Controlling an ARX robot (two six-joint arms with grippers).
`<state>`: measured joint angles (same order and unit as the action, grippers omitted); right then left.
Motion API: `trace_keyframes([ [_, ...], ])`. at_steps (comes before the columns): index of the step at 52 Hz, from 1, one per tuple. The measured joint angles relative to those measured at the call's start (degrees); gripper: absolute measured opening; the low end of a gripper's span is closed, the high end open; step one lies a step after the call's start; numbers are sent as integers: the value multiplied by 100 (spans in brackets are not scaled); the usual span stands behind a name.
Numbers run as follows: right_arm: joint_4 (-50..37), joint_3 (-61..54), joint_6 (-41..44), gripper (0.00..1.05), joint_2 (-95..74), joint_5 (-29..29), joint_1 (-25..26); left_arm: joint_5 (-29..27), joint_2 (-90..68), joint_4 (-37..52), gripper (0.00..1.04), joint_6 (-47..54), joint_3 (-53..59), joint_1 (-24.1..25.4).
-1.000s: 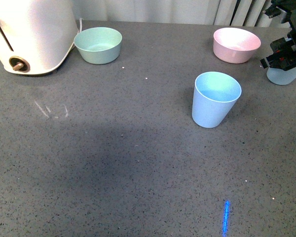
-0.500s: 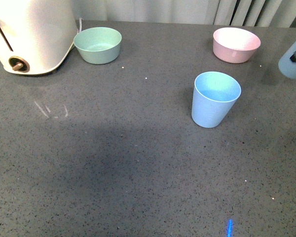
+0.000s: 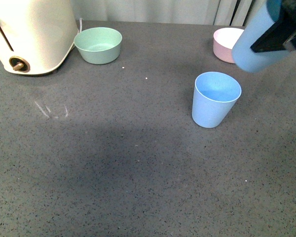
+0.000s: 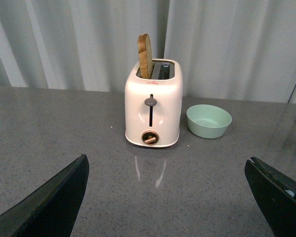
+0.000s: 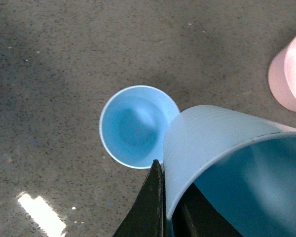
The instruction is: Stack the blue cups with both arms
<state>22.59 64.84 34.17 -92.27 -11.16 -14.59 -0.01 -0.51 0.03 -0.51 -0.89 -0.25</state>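
Two blue cups: the standing blue cup point(image 3: 216, 98) sits upright on the desk point(image 3: 113, 168). The held blue cup point(image 3: 256, 42) hangs tilted in the air, up and to the right of it, and the right hand point(image 3: 276, 38) clamps it at the rim. Two bowls: one mint-green bowl point(image 3: 98, 45) and one pink bowl point(image 3: 226, 44). One toaster point(image 3: 32, 34) holds one bread slice point(image 4: 145, 49). The left hand point(image 4: 166, 163) is spread wide around nothing. Half a second ago the held cup was at the front view's right edge; it now partly hides the pink bowl.
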Motion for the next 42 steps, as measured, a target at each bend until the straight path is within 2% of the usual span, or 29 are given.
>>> trace_keyframes([
  [20, -155, -24, -17, 2, -304, 175, -592, 0, 0, 0, 96, 0, 0, 0],
  [37, -269, -87, -57, 2, -544, 295, -715, 0, 0, 0, 96, 0, 0, 0],
  [38, -273, -87, -52, 2, -549, 302, -715, 0, 0, 0, 96, 0, 0, 0],
  [42, -326, -87, -96, 18, -586, 350, -715, 0, 0, 0, 96, 0, 0, 0],
])
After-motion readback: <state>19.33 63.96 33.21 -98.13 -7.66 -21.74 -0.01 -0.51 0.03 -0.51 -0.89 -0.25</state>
